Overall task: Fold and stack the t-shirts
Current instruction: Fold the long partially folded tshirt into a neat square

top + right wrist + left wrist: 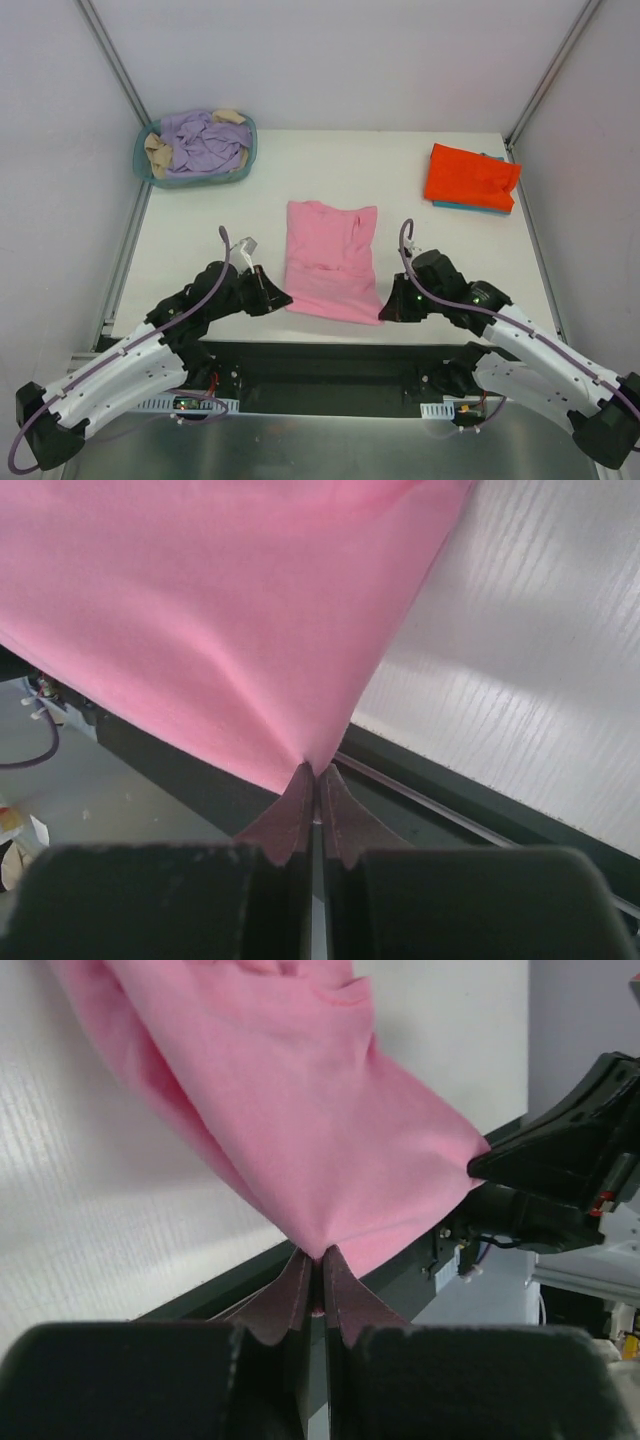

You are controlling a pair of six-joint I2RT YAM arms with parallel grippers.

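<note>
Top view: pink shirt (pixel 330 262) lies with its near hem lifted at the centre of the table's (pixel 200 250) near edge. Orange-red shirt (pixel 470 172) folded atop teal-blue shirt (pixel 462 206), far right. Teal basket (pixel 249 150), far left, holds lavender and beige clothes (pixel 205 140).
Left wrist: left gripper (pixel 313 1270) pinched tight on pink hem corner.
Right wrist: right gripper (pixel 316 780) clamped on the other corner.

left hand (pixel 312 1260) low, fingers pressed together | right hand (pixel 315 775) low, fingers pressed together
</note>
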